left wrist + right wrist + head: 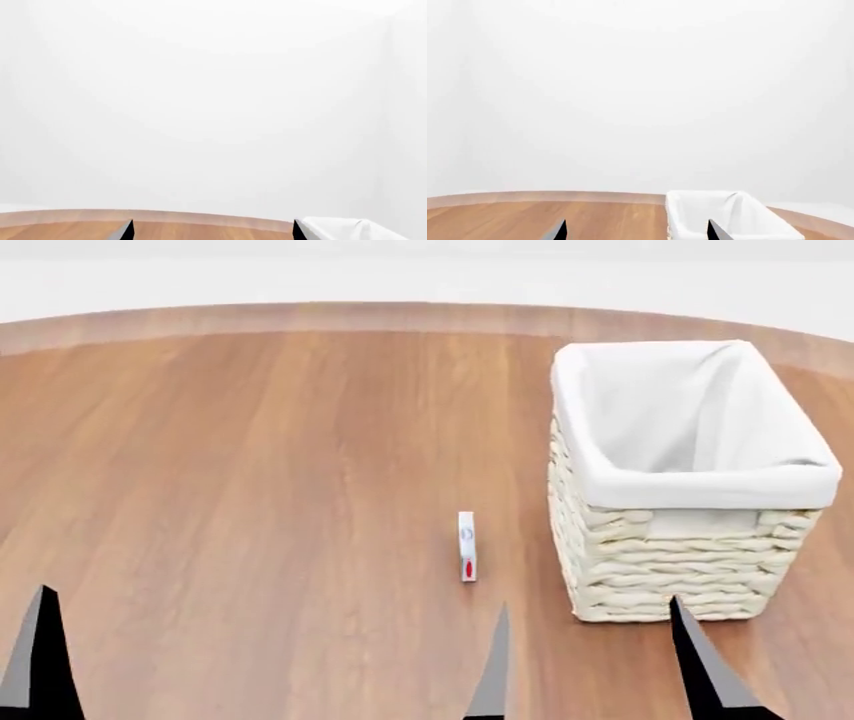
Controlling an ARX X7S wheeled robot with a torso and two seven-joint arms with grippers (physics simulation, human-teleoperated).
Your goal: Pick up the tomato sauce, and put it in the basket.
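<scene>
The cream wicker basket with white cloth lining stands at the right of the wooden table and looks empty. It also shows in the right wrist view and at the edge of the left wrist view. No red-and-green tomato sauce can is in view. My right gripper is open and empty, low at the near edge just in front of the basket; in its wrist view the jaws stand wide apart. My left gripper is open and empty; only one fingertip shows in the head view.
A small narrow white object with a red mark lies on the table just left of the basket. The round table's far edge curves across the back, with a plain white wall behind it.
</scene>
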